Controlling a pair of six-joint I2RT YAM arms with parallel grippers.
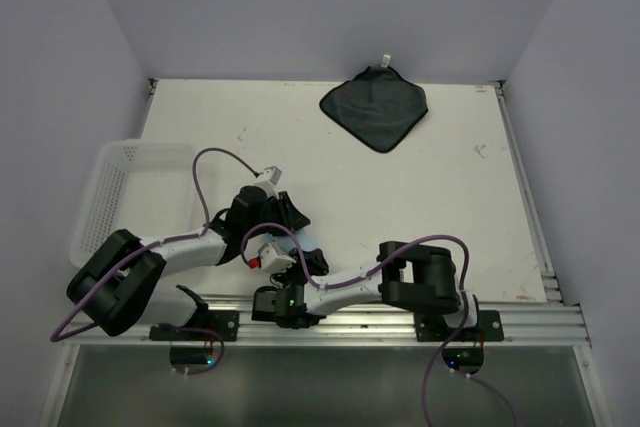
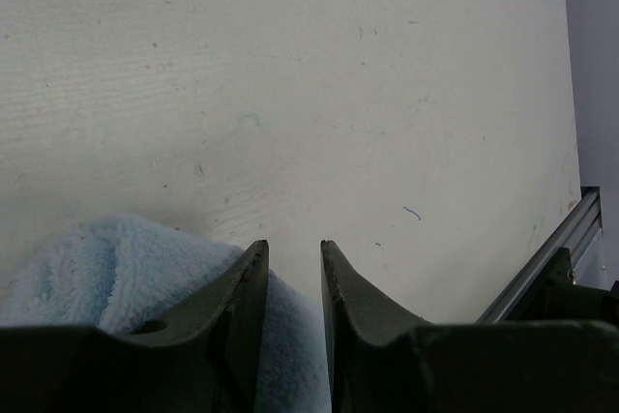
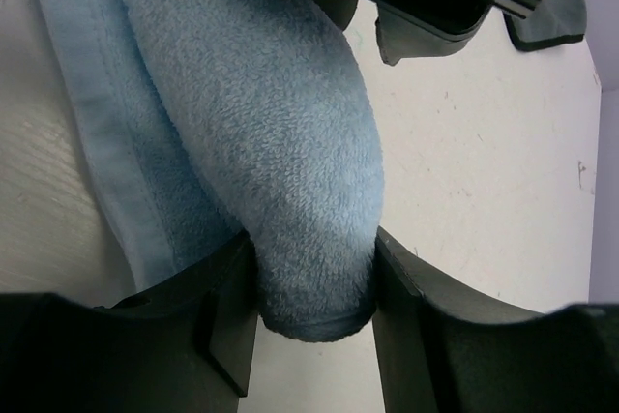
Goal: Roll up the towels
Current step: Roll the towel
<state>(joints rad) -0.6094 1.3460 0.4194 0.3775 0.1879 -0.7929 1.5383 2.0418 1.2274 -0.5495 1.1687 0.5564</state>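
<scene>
Right wrist view: clasping the light blue towel's point(image 3: 290, 142) rolled end in the right gripper point(image 3: 314, 250) to keep it wound, left gripper point(image 2: 293, 250) narrowly parted alongside, grip impossible to tell.

Right gripper point(image 3: 311, 239): jaw gap filled by the rolled light blue towel point(image 3: 271, 123). The left gripper point(image 2: 292, 250) crowds in just ahead of it. Bare table point(image 3: 484, 200) ahead-right is passable.
Left gripper: table ahead unobstructed. White mesh basket point(image 1: 130, 187) to its left, black towel point(image 1: 375, 107) far ahead, well apart.

white mesh basket point(image 1: 105, 197), white table point(image 1: 450, 207)
</scene>
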